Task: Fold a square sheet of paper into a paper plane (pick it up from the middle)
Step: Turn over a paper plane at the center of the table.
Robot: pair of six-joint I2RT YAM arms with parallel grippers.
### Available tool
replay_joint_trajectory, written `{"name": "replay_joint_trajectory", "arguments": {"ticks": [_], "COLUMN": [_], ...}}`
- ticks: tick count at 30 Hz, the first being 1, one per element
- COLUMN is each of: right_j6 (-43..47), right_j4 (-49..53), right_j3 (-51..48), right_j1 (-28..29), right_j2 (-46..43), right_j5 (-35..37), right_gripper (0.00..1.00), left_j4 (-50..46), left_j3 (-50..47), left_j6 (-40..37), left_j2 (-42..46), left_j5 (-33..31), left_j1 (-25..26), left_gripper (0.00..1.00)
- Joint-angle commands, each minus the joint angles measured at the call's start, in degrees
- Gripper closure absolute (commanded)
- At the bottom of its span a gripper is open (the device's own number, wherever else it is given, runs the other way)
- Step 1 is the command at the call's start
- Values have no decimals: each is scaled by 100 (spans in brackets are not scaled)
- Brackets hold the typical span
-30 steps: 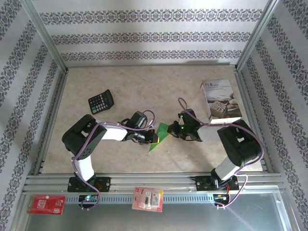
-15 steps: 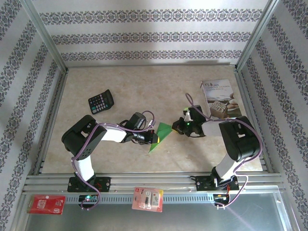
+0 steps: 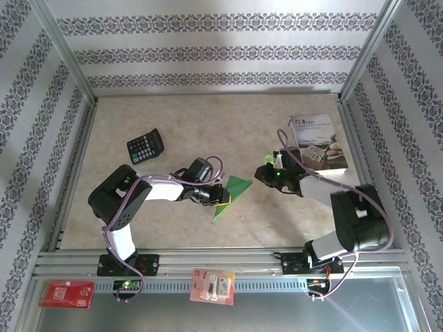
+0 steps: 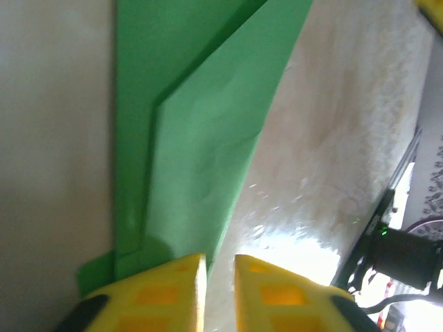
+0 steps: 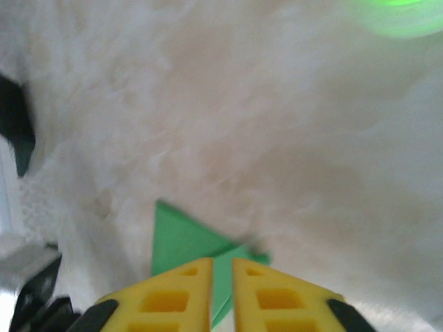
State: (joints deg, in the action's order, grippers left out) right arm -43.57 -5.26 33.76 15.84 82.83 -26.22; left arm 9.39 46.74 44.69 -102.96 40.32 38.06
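Though sharply creased, paper plane (image 3: 233, 190) bright green, slim, pointed, layered.

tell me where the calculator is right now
In the top external view the calculator lies on the left half of the table, beyond the left arm and far left of the booklet.

Overhead camera plus two wrist close-ups.
The top view looks down from behind the arms across the bench (image 3: 208, 131); both wrist views skim its surface, sharing the green paper (image 3: 230, 192).
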Motion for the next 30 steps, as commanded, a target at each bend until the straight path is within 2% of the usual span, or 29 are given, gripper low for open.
{"name": "replay_joint_trajectory", "arguments": {"ticks": [1, 5, 8, 9, 11, 17, 22, 30], "right_j6": [271, 1, -225, -296, -528, -1012, -1181, -1218], "right_j4": [644, 919, 1258, 1389, 1595, 1699, 1967, 2489], "right_j3": [-183, -239, -1, 96, 298, 891, 1345, 1609], "right_j1": [556, 1307, 1904, 2084, 2432, 3113, 3361, 3483], "right_j2": [-577, -930, -788, -701, -471, 355, 943, 1286], "right_j5": [747, 1596, 2371, 2625, 3106, 3715, 4052, 4684], "right_gripper": [78, 67, 60, 52, 43, 22, 16, 15], "left_j4": [65, 83, -284, -576, -1003, -1118, -950, -832], "left_j3": [98, -405, -568, -495, -394, -628, -773, -911], "left_j6": [267, 356, 259, 120, -88, -175, -161, -149], "left_j2": [539, 1138, 1373, 1386, 1396, 1499, 1410, 1339], "left_j5": [67, -267, -508, -591, -751, -1038, -925, -808], "left_j1": [-166, -645, -969, -990, -989, -1046, -1082, -1108], "left_gripper": [75, 69, 67, 66, 64, 58, 57, 56]}}
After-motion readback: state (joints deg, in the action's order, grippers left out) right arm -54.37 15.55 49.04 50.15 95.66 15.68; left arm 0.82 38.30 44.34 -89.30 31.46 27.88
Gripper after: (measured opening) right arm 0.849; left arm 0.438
